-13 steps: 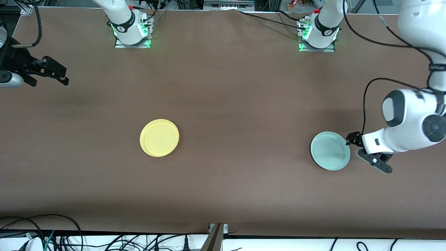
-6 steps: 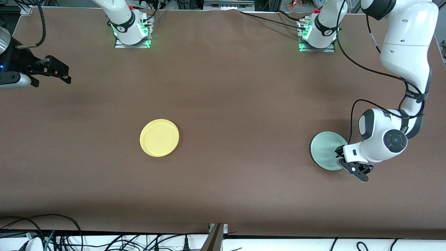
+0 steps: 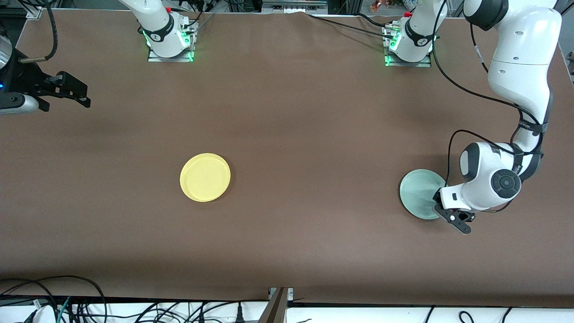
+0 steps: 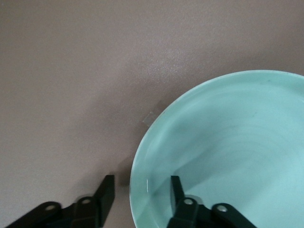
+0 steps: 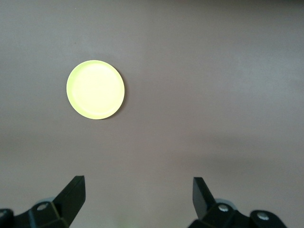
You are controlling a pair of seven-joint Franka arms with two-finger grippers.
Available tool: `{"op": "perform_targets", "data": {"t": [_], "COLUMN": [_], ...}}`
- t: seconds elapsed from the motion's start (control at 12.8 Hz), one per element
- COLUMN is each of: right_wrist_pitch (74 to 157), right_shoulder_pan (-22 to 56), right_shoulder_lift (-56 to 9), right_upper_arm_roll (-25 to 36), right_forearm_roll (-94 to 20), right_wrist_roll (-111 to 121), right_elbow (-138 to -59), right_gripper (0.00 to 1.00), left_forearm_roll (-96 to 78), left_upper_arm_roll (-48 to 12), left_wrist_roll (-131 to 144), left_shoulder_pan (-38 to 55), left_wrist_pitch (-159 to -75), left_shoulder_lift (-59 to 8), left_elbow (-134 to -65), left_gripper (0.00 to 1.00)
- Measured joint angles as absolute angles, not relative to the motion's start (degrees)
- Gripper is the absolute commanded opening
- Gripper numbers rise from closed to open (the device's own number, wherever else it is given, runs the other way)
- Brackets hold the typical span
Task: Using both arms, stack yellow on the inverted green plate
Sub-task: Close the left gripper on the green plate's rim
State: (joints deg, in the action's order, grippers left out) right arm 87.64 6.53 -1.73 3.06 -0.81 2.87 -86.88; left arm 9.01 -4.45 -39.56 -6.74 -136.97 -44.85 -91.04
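Since the earlier frames the left arm has swung in and come down, so its hand (image 3: 448,214) now sits at the edge of the round, pale mint-green plastic plate (image 3: 419,193); the yellow plate and the right arm have not shifted.

Nearest the front camera, that left hand is open and straddles the green plate's rim at the side toward the left arm's end of the desk (image 3: 314,251). In the left wrist view one finger (image 4: 176,190) lies inside the plate (image 4: 228,142) and the other outside it on the desk, with the raised rim between them and not yet pinched. The plate lies hollow side up, so turning it over is, by my reading, the step in hand, and a pinch on this rim is what it calls for.

The round, shallow, bright yellow plastic plate (image 3: 205,177) rests a little farther from the camera, well apart, toward the right arm's end.

Farthest, the right hand (image 3: 74,95) waits in the air over that end of the desk, open, nearer to the yellow plate than the left hand is
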Motion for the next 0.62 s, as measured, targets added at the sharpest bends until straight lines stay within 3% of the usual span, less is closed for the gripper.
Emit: {"op": "perform_targets", "data": {"t": [0.62], "right_wrist_pitch": [87.27], "right_shoulder_pan": [6.46], "right_shoulder_lift": [-1.94], "right_upper_arm_roll": [3.07], "right_forearm_roll": [-0.80], "right_wrist_roll": [5.54], "right_elbow": [-86.89], "right_gripper": [1.00], "left_forearm_roll": [12.10], "left_upper_arm_roll": [-5.36], "left_wrist_roll": [-40.80], "left_shoulder_pan": [-4.31], "left_wrist_pitch": [-134.91], "left_shoulder_lift": [-41.54], "left_elbow": [-87.92], "left_gripper": [0.00]}}
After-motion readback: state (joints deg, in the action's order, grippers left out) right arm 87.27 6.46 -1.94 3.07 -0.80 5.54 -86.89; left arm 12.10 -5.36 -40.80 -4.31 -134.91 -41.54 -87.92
